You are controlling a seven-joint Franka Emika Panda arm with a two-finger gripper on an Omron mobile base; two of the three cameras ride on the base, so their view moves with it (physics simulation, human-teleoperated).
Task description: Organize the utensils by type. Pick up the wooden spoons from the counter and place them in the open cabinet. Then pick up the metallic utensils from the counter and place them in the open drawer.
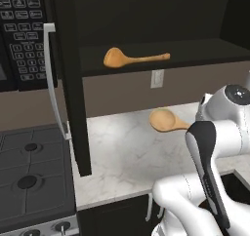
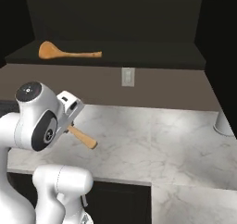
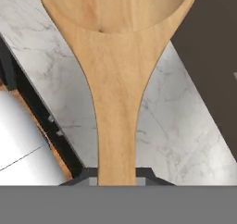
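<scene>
the gripper (image 3: 116,174) is clamping a wooden spoon (image 3: 115,79) by its handle above the marble counter (image 2: 152,140), fingertips mostly cut off at six o'clock. a second spoon (image 1: 132,58) is lying in the open cabinet (image 1: 195,52), toward twelve o'clock.

The white arm is hiding the claw and the middle of the held wooden spoon (image 2: 82,137); in the hand view the frame's top edge is cropping its bowl.

No text can be read; the microwave keypad (image 1: 22,40), far left of the gripper, shows only blurred marks.
</scene>
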